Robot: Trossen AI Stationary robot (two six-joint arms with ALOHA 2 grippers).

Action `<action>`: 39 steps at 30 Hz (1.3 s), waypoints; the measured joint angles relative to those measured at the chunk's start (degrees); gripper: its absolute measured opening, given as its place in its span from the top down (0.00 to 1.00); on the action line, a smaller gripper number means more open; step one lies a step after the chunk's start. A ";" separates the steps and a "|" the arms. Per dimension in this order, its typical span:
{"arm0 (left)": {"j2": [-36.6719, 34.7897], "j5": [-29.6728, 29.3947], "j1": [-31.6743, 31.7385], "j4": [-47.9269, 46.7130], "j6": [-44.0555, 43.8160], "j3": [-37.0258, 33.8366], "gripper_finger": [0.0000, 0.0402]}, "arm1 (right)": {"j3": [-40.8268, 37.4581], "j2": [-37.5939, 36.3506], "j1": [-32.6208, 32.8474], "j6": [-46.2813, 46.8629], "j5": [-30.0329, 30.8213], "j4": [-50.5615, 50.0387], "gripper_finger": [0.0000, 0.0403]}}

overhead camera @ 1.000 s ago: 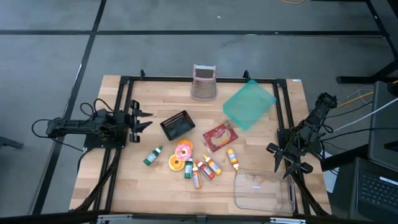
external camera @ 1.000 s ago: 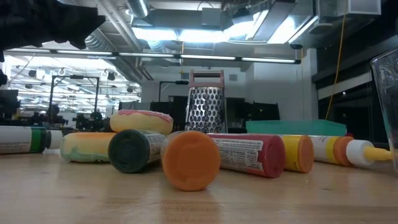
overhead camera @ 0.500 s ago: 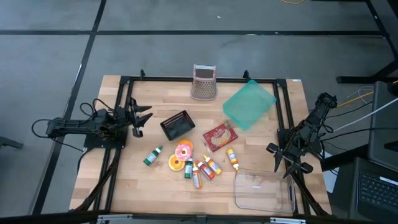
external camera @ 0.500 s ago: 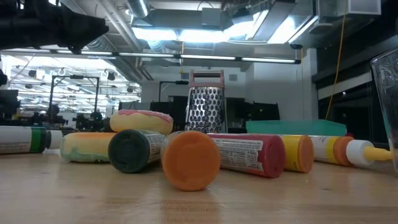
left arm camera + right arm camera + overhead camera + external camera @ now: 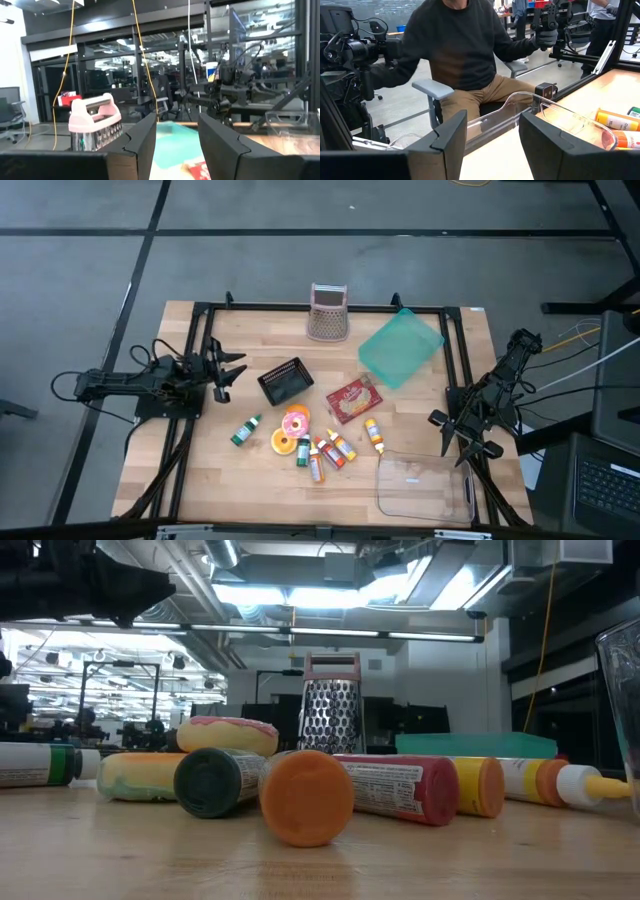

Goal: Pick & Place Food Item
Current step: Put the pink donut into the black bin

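Food items lie in a cluster at the table's middle: a pink-iced donut (image 5: 296, 421) (image 5: 228, 734), an orange-yellow piece (image 5: 282, 442), a red packet (image 5: 354, 399) and several small bottles (image 5: 330, 450), all resting on the wood. My left gripper (image 5: 232, 370) (image 5: 177, 125) is open and empty at the table's left, pointing toward the black basket (image 5: 285, 380). My right gripper (image 5: 468, 452) (image 5: 492, 125) is open and empty at the table's right edge, beside the clear container (image 5: 425, 485) (image 5: 560, 117).
A metal grater with a pink handle (image 5: 328, 313) (image 5: 95, 122) stands at the far edge. A teal lid (image 5: 400, 346) lies at the far right. A black frame (image 5: 300, 307) runs round the table. A person (image 5: 460, 50) sits beyond the table's near edge.
My left gripper has sunk a little, tipped up toward level and shifted slightly toward the far edge; it stays open. Nothing on the table has moved.
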 joint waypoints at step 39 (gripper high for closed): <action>-0.02 -0.74 0.00 -3.70 -3.33 -0.01 0.65 | 0.00 0.02 -6.98 -10.30 59.78 7.99 0.56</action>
